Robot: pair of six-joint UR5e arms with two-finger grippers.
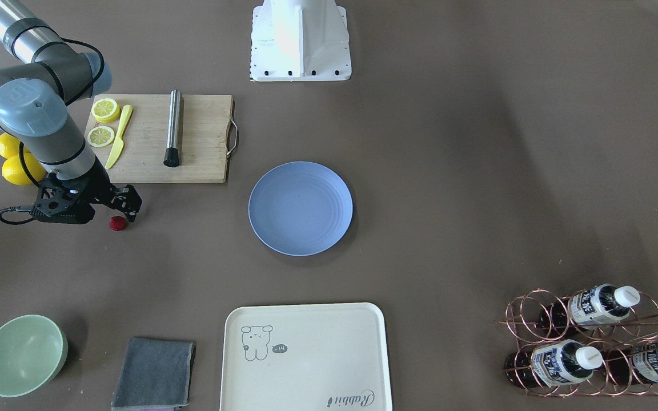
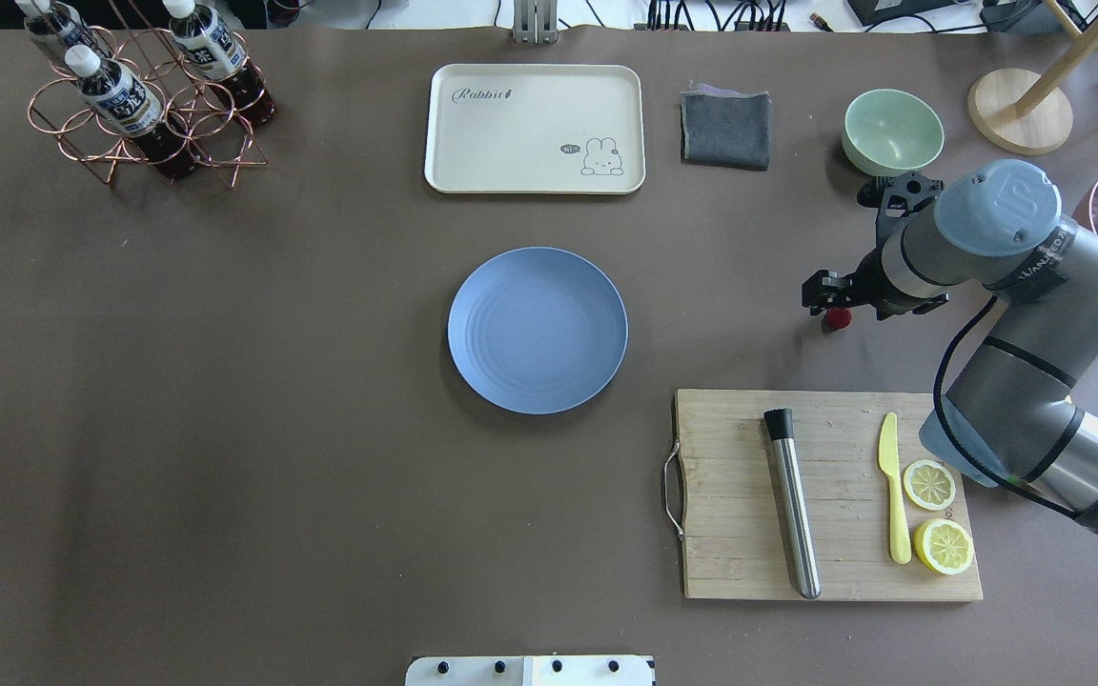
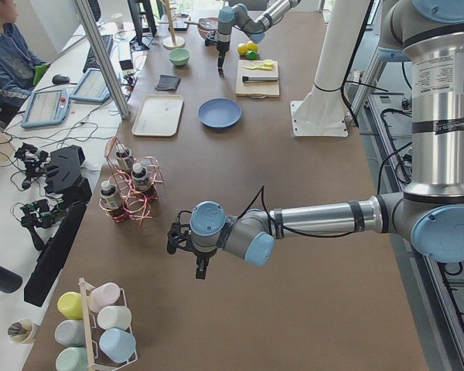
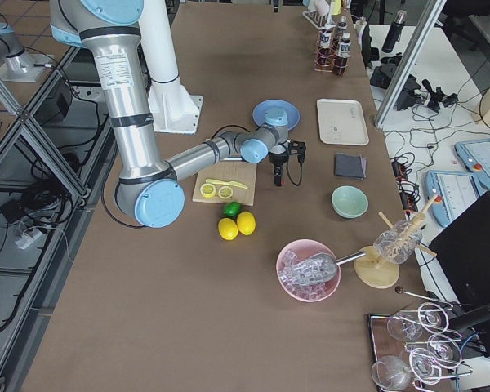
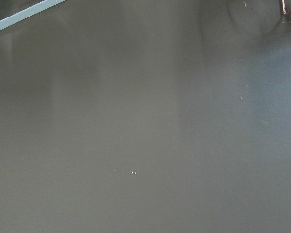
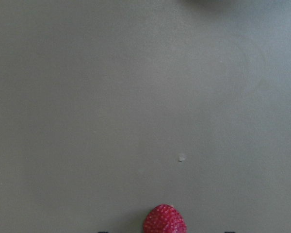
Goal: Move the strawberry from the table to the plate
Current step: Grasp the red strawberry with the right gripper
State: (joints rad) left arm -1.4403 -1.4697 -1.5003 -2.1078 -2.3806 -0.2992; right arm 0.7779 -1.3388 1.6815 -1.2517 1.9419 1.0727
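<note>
The strawberry is a small dark-red berry lying on the grey-brown table, just off the near left corner of the wooden board. My right gripper hangs right over it, open, with one finger on each side. In the right wrist view the strawberry sits at the bottom edge, with only two dark fingertip corners showing, wide apart. The light-blue plate lies empty at the table's middle. My left gripper hovers over bare table near the bottle rack; I cannot tell whether it is open or shut.
A wooden cutting board carries a steel rod, a yellow knife and two lemon halves. Whole lemons lie behind my right arm. A cream tray, grey cloth, green bowl and copper bottle rack line the far edge.
</note>
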